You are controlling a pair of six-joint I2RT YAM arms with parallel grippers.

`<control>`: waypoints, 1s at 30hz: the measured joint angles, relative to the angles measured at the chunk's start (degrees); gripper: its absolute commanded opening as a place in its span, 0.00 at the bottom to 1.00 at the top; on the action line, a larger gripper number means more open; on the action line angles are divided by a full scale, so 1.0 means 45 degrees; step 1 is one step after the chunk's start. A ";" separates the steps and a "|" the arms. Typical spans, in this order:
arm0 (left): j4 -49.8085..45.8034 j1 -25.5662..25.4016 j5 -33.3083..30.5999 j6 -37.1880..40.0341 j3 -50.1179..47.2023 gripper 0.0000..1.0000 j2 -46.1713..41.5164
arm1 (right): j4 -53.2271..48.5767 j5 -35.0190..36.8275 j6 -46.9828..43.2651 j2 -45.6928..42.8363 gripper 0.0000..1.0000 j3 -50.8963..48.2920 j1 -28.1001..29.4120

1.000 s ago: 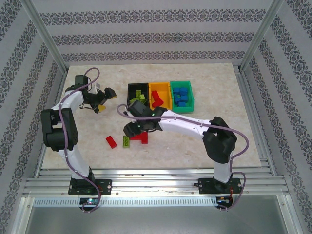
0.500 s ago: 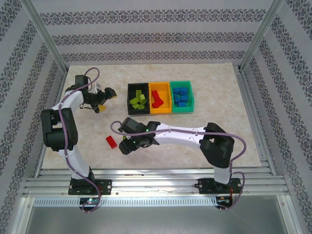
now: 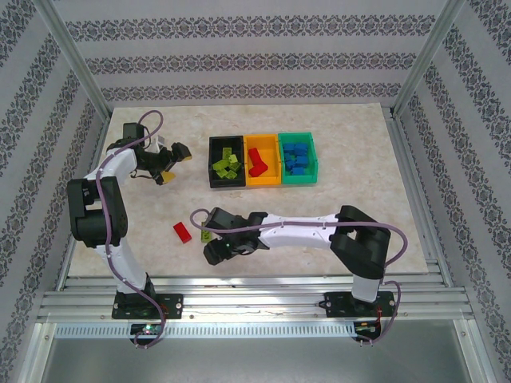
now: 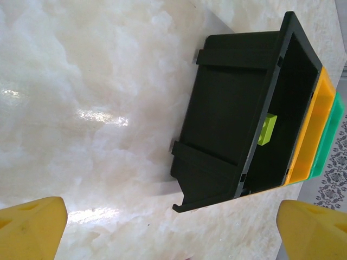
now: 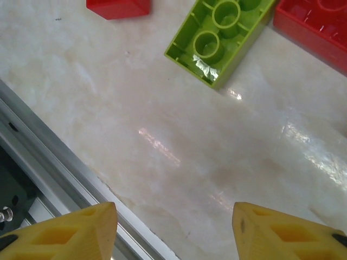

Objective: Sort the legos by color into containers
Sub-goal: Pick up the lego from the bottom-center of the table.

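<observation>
The right claw [image 5: 173, 230] is spread wide, both yellow fingertips [image 5: 59, 233] held apart with nothing between them, hanging over bare worktop [image 5: 179, 141] beside the metal rail [image 5: 49, 157] at the near edge. It touches no brick. In the top view this claw [image 3: 214, 249] sits low at the front of the worktop [image 3: 359, 144], with the arm stretched leftward across it.

Just ahead of it lies a lime brick [image 5: 219, 38] [image 3: 207, 236], its long axis running diagonally from lower left to upper right in the wrist view, its hollow round circles facing the camera. A small red brick [image 5: 118, 7] [image 3: 183, 232] lies to one side of it. A second red brick [image 5: 314, 30] lies on the other side, cut off by the frame edge.

The left claw [image 4: 173, 227] [image 3: 169, 162] is likewise released (fingertips at opposite corners of its view, gripping nothing) and points toward the side of the black bin [image 4: 227, 119].

The three bins stand in a row across the far middle of the worktop. The black bin [image 3: 212, 163] is leftmost, holding lime bricks [image 3: 227, 163] [image 4: 267, 129]. The orange-yellow bin [image 3: 261, 183] [image 4: 317, 124] in the centre holds red bricks [image 3: 256, 162]. The green bin [image 3: 314, 163] [image 4: 332, 135] on the right holds blue bricks [image 3: 296, 158]. Each bin's long side points away from the arms.
</observation>
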 measured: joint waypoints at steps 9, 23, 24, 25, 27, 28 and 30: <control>0.0112 0.0000 0.0000 -0.0005 -0.0097 0.99 0.0000 | -0.0306 0.0296 -0.0413 0.1841 0.64 0.2035 -0.0073; 0.0121 0.0000 -0.0005 0.0000 -0.0126 1.00 0.0000 | -0.0704 0.0257 -0.1039 0.3526 0.63 0.4007 -0.1015; 0.0121 0.0000 -0.0010 0.0000 -0.0126 1.00 0.0000 | -0.0772 0.0301 -0.1083 0.3589 0.63 0.4070 -0.1015; 0.0117 0.0000 -0.0010 0.0000 -0.0126 1.00 0.0000 | -0.0869 0.0340 -0.1122 0.3643 0.62 0.4182 -0.1054; 0.0121 0.0000 -0.0010 -0.0005 -0.0126 1.00 0.0000 | -0.1035 0.0408 -0.1224 0.3827 0.59 0.4464 -0.1073; 0.0117 0.0000 -0.0010 0.0000 -0.0126 1.00 0.0000 | -0.1103 0.0491 -0.1321 0.3949 0.58 0.4624 -0.1078; 0.0117 0.0000 -0.0015 0.0000 -0.0131 1.00 0.0000 | -0.1219 0.0602 -0.1462 0.4133 0.53 0.4901 -0.1122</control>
